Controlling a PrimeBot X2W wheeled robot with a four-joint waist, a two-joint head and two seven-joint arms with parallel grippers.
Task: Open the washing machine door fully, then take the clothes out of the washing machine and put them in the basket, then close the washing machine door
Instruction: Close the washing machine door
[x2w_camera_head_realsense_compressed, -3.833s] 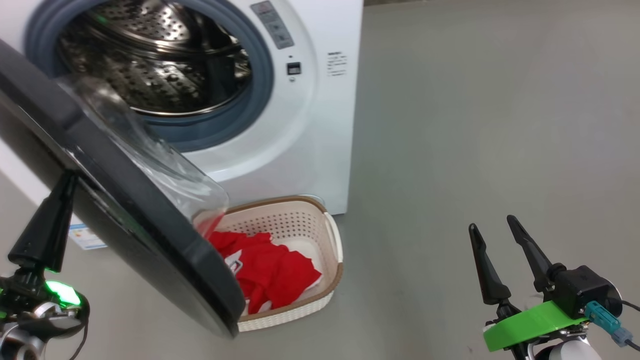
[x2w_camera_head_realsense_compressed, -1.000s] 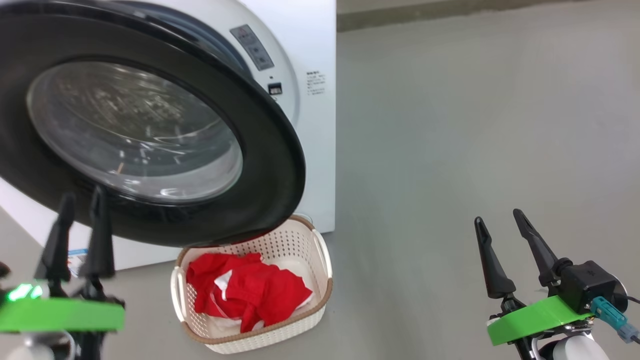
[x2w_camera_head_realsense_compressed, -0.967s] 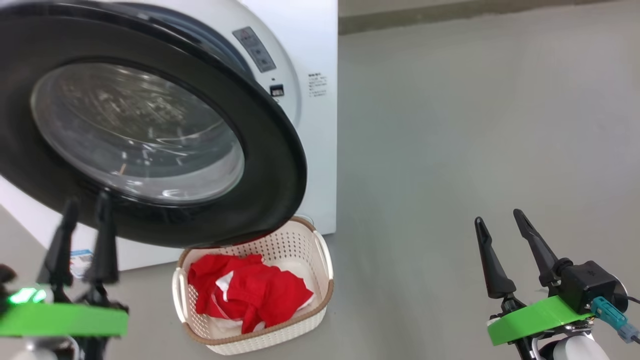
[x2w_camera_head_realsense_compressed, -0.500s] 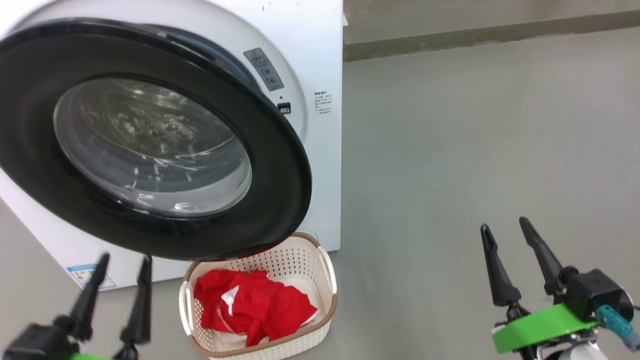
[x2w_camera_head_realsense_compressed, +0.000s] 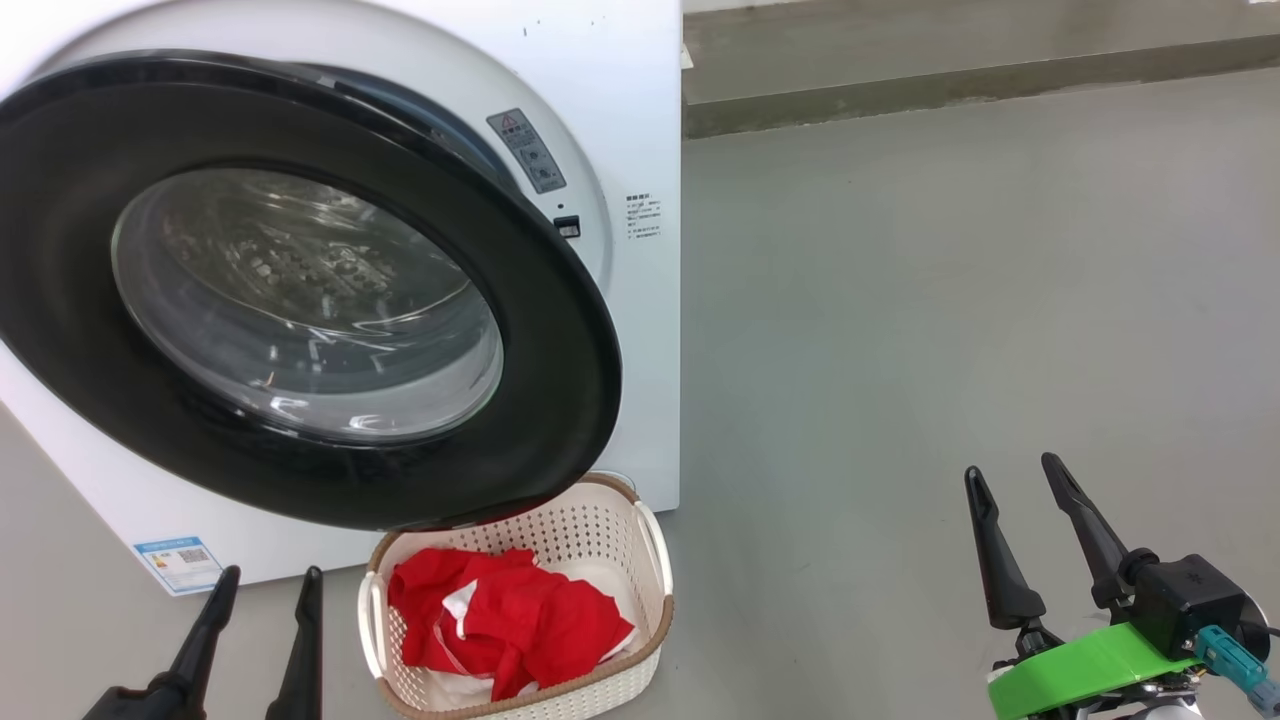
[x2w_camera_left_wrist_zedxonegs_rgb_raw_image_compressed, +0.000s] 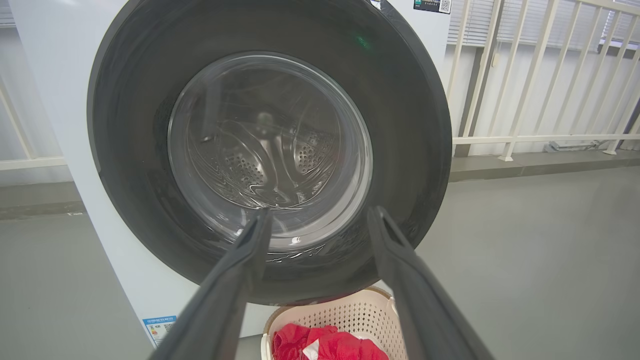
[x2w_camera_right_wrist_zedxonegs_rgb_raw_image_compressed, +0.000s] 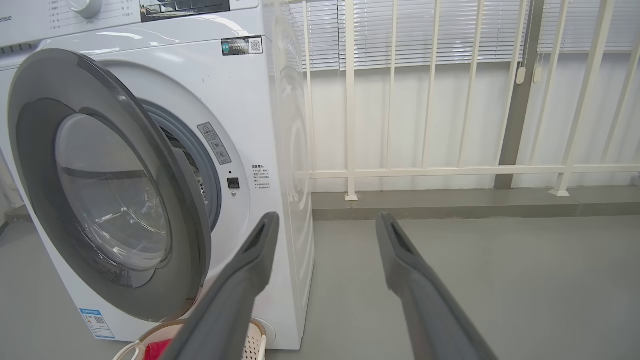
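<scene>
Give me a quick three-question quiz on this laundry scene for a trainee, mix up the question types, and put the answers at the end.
1. True or false: the clothes lie in the basket.
2. The washing machine door is: A) latched shut, B) ajar, C) lying on the floor.
3. Fill in: the left gripper and the right gripper both have their jaws ____.
Key: 1 true; 2 B; 3 open.

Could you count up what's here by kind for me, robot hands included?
Big white front-loading washing machine: 1
Round black-rimmed glass door: 1
Cream perforated plastic basket: 1
Heap of red-and-white clothes: 1
Dark two-fingered grippers: 2 (left gripper, right gripper)
Total: 6
</scene>
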